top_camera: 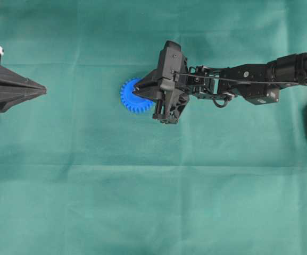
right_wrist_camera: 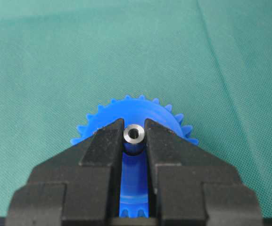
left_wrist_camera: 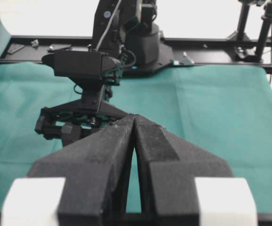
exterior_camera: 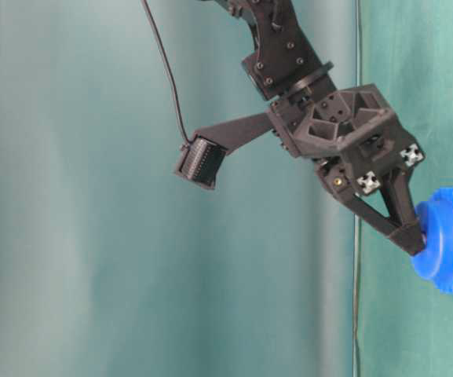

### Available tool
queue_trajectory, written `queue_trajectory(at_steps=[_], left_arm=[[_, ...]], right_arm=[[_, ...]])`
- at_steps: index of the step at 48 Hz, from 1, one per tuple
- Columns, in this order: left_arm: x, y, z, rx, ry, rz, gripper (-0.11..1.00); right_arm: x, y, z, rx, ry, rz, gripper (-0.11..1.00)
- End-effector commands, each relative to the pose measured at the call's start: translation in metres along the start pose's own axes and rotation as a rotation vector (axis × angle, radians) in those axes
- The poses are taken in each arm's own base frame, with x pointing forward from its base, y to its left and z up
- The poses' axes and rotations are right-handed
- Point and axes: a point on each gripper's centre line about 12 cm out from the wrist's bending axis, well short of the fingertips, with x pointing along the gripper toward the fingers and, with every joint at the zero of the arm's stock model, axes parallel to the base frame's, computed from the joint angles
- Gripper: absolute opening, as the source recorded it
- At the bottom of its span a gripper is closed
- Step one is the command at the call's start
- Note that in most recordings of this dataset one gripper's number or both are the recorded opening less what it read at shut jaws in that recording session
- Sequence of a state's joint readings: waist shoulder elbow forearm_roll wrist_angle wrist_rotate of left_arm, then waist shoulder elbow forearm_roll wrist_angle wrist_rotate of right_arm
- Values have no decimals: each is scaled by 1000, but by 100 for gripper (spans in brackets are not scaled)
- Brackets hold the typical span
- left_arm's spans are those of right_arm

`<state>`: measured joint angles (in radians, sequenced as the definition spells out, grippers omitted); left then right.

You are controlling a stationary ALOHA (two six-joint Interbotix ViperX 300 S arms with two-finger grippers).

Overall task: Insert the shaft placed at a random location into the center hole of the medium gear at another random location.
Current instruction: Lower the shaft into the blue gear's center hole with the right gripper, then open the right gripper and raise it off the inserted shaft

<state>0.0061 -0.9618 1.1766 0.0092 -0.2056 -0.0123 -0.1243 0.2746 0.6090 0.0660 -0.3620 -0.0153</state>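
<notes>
Right tool (right_wrist_camera: 135,136) pinching shaft (right_wrist_camera: 134,133) between fingertips, directly over medium gear (right_wrist_camera: 140,115) hub. Center hole hidden beneath shaft; alignment unverified.

Risk: slight tilt or offset jams pin on hub rim, or shoves gear across worktop (top_camera: 142,202).

Table-level view shows tips touching hub; overhead does not. Left tool (left_wrist_camera: 135,123) pressed together, well apart.

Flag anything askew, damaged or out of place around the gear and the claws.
Nothing stands out. The right claw holds the shaft upright over the medium gear, which lies flat on the green cloth. The left claw sits shut, well away.
</notes>
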Motion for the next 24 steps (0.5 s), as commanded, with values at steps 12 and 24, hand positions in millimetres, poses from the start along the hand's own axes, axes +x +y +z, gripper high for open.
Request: queue_trajectory(at_steps=[12,24], left_arm=[[2,1,8,2,-20,2,0],[3,1,8,0,-18,3,0]], right_arm=[[-3,2,12,10,-40,4,13],[-3,2,12,10,-43,4,13]])
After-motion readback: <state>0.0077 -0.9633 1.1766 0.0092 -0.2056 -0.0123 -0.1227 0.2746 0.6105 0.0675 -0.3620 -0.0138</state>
